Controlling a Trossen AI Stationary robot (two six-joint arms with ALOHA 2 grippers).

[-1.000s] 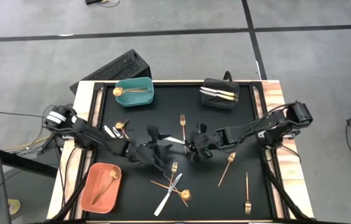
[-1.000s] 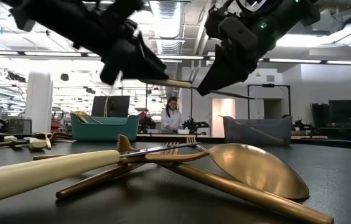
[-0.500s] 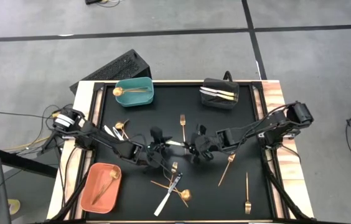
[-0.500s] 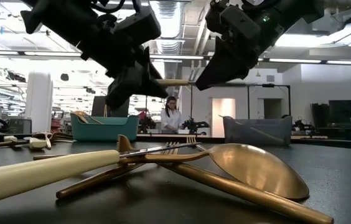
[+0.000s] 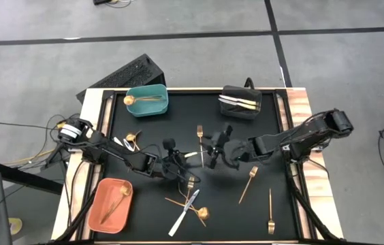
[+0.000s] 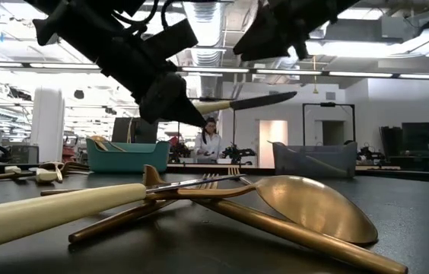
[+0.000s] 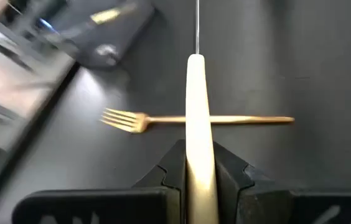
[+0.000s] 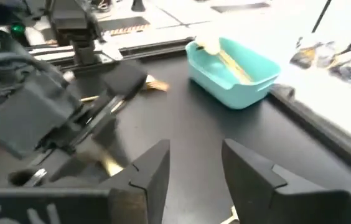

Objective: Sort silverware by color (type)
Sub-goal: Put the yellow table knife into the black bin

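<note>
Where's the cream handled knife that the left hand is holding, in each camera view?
High view: mid-table, the cream-handled knife pokes out of the left hand.
Low view: upper middle, held level in the air.
Left wrist view: centre, running up from between the fingers.
Right wrist view: cannot make it out.
Shared landmark: the teal bin, in the high, low and right wrist views.

Knife (image 7: 198, 134): smooth cream handle with a satin sheen, thin polished metal blade.
Fork (image 7: 195, 120): shiny gold metal.
Spoon (image 6: 313, 207): brushed gold metal, softly glossy bowl.
Table mat (image 5: 240, 211): matt black, smooth.
Table edge (image 5: 304, 102): bare light wood.
Teal bin (image 8: 238, 73): smooth plastic, slight gloss.
Orange bin (image 5: 102, 216): smooth plastic.
Left gripper (image 7: 198, 163): dark matt plastic fingers.
</note>
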